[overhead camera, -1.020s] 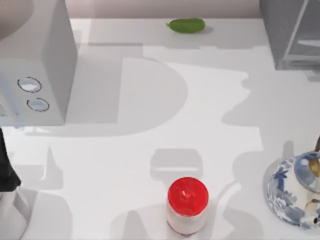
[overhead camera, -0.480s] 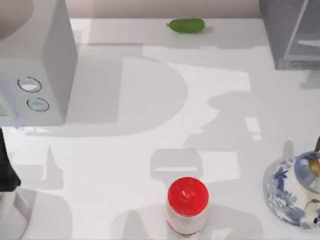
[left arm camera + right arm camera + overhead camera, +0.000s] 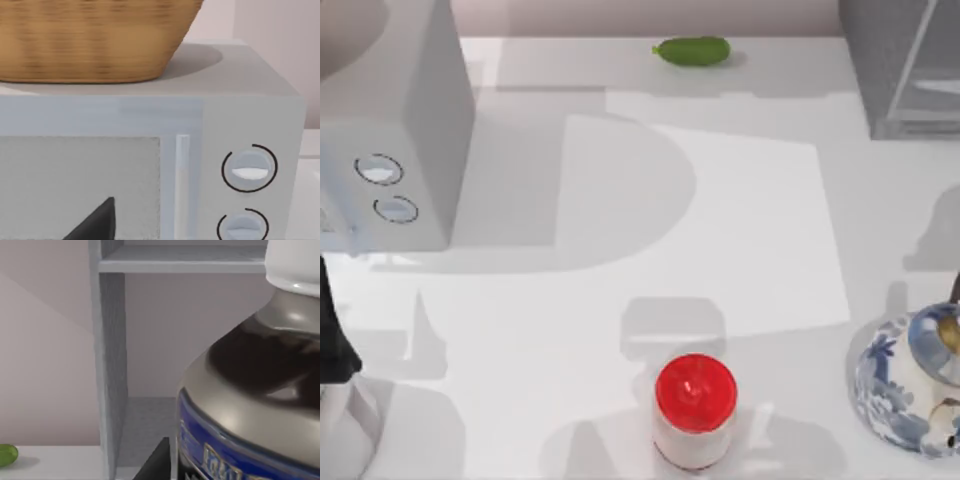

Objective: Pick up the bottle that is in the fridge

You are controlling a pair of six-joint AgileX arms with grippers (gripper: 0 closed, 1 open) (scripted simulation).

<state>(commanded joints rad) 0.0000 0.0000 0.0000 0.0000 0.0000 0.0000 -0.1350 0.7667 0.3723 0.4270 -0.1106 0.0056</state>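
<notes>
Grey metal frames the scene from the right wrist camera: the fridge stands open to it, 1 shelf above, the floor of the compartment below. The bottle, dark body, blue label, white cap, is outside the fridge, held in the right gripper, very close to its camera and slightly to one side of it. 1 dark fingertip pokes into that view; whether the jaws are apart or together, cannot tell.

Left gripper: parked facing the pale box with 2 dials, a wicker basket on top. Its jaw state, cannot tell.

Judgement: grasp already made, bottle out of the fridge. To do it well, keep the grip on the bottle, keep clear of the fridge's side wall, and hold the bottle steady.
</notes>
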